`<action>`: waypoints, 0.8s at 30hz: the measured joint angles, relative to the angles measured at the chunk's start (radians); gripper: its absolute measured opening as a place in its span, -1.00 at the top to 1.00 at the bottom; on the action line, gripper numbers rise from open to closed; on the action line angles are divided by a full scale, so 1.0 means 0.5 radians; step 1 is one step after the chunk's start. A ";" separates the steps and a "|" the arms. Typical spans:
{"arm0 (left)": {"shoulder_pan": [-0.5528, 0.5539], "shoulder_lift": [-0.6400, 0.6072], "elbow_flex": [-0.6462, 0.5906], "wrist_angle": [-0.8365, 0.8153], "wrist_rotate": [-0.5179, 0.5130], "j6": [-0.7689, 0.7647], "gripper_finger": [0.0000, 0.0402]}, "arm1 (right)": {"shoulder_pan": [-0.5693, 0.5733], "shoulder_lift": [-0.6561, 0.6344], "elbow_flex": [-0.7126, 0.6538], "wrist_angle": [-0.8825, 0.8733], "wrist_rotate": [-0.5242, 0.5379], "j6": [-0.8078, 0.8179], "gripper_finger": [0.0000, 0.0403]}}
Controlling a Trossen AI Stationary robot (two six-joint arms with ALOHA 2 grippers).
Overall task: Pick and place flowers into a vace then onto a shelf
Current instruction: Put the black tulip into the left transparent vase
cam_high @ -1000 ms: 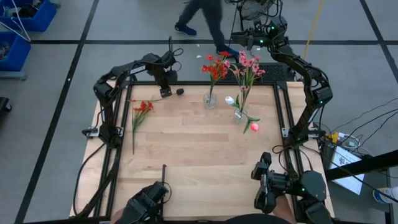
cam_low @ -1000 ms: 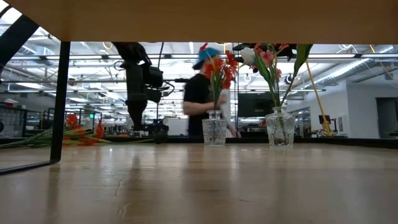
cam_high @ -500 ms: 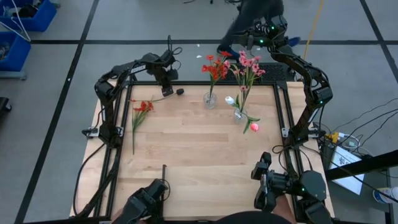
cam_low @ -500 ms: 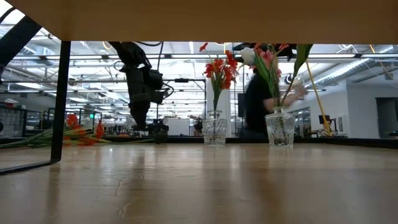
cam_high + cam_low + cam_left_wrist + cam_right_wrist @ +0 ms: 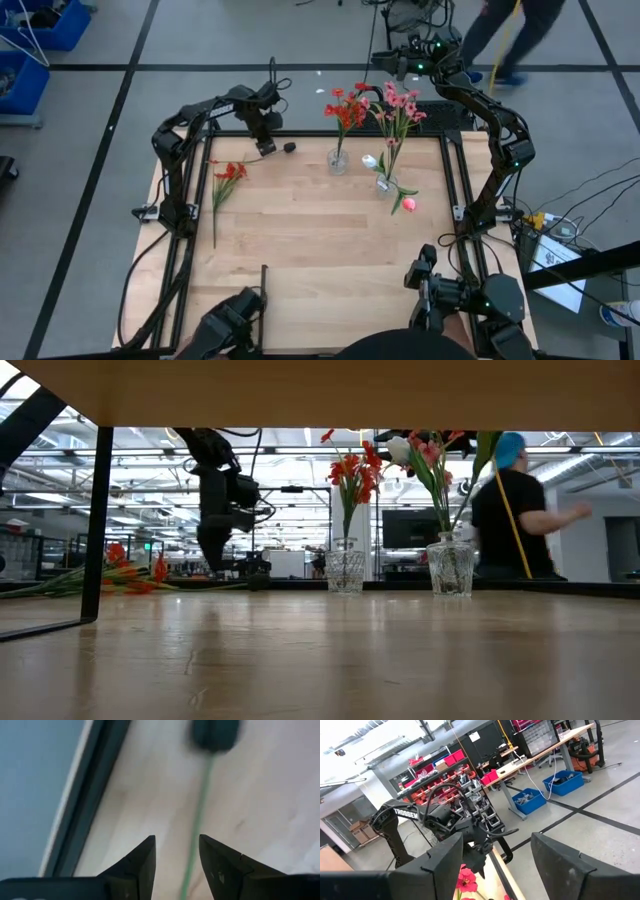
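Red flowers [image 5: 228, 172] lie flat on the table at its far left; the low view shows them too [image 5: 125, 572]. One thin green stalk [image 5: 197, 825] runs to a dark knob [image 5: 289, 147]. My left gripper [image 5: 266, 147] points down over that stalk, open, a finger on either side [image 5: 176, 865]. I see no touch. Red flowers stand in one glass vase [image 5: 338, 160], pink ones and a white bud in another [image 5: 385, 183]. A pink-red bud [image 5: 408, 205] leans out of it. The shelf board [image 5: 320, 390] spans overhead in the low view. My right gripper [image 5: 392, 66] waits open, high beyond the far edge.
Black frame rails [image 5: 455, 190] run along the table's sides. A black upright [image 5: 100, 520] of the shelf stands at the left in the low view. A person [image 5: 515, 510] moves beyond the far edge. Bare wood [image 5: 310, 250] lies at mid-table.
A person beyond the far edge has walked from behind the red-flower vase toward the right. The flowers and vases have stayed where they were.
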 joint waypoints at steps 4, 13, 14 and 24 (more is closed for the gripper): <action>0.128 0.000 0.000 -0.056 -0.102 0.014 0.22 | 0.000 0.000 0.000 -0.001 -0.002 0.001 -0.12; 0.240 -0.005 -0.029 0.019 0.037 -0.035 0.22 | 0.000 0.000 -0.035 0.018 -0.003 0.001 -0.12; 0.223 -0.006 -0.061 0.041 0.059 -0.011 0.22 | 0.000 0.000 -0.052 0.017 -0.002 0.000 -0.12; 0.062 -0.023 -0.471 0.445 0.030 -0.072 0.22 | 0.000 0.000 -0.192 0.029 -0.005 0.059 -0.12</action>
